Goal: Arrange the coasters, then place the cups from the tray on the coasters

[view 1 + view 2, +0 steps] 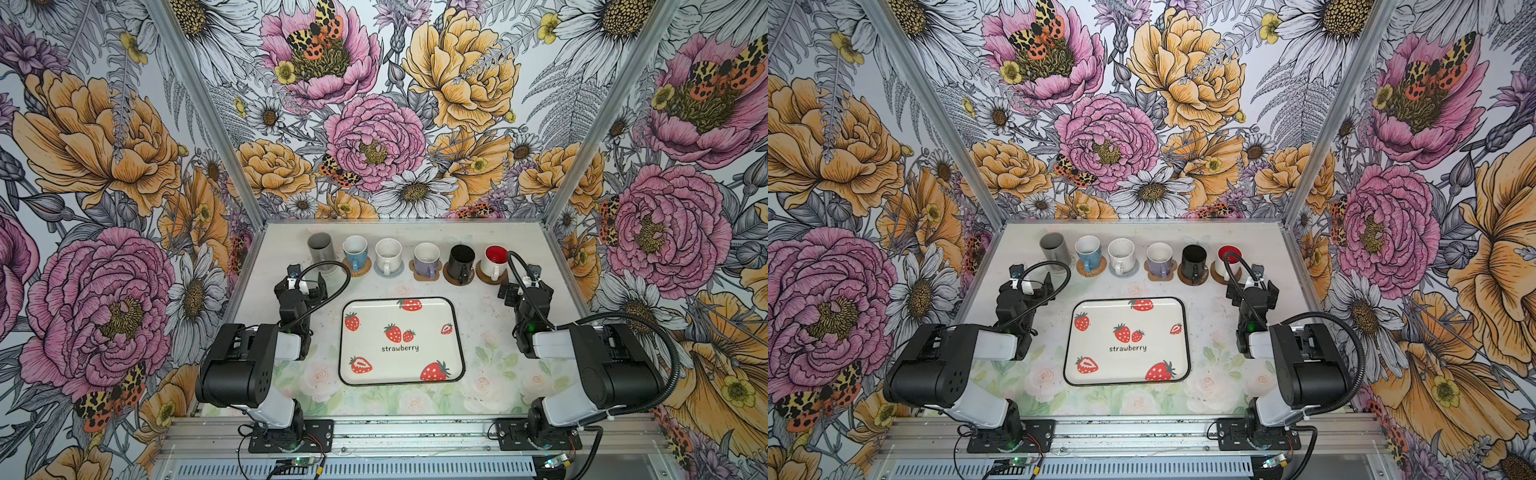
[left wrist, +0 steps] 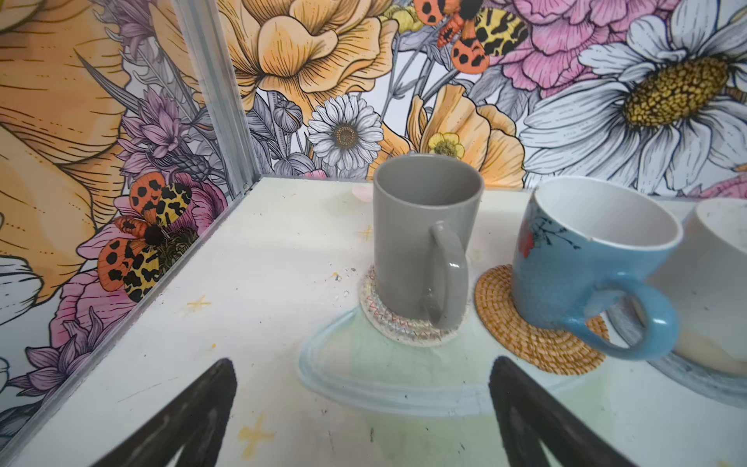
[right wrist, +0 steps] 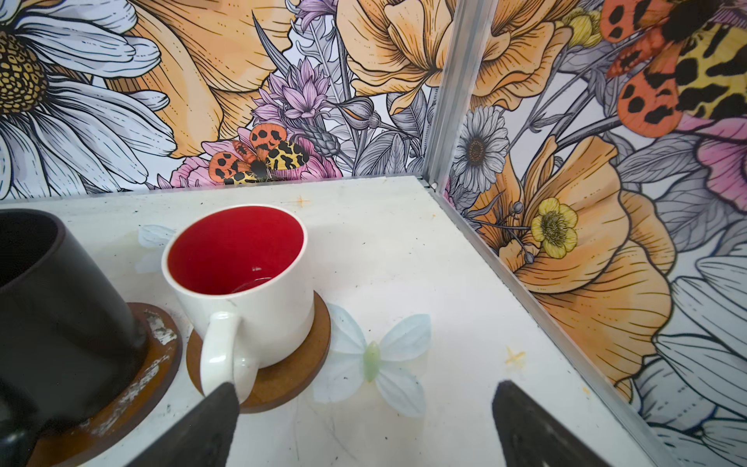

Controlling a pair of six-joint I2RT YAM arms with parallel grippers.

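Six cups stand in a row at the back of the table, each on a coaster: grey (image 1: 320, 247), light blue (image 1: 355, 252), white (image 1: 388, 255), lilac (image 1: 427, 258), black (image 1: 460, 261) and white with red inside (image 1: 494, 261). The strawberry tray (image 1: 432, 320) lies empty mid-table. My left gripper (image 2: 364, 364) is open, a short way in front of the grey cup (image 2: 424, 234) and its pale stitched coaster (image 2: 404, 333). My right gripper (image 3: 366, 388) is open beside the red-lined cup (image 3: 242, 299), one fingertip (image 3: 226, 404) near its handle and brown disc coaster (image 3: 291, 376).
The rattan coaster (image 2: 533, 343) under the blue cup (image 2: 586, 258) lies close to my left gripper's right side. The black cup (image 3: 60, 323) stands left of the red-lined one. Metal-framed floral walls (image 1: 245, 253) enclose the table on three sides.
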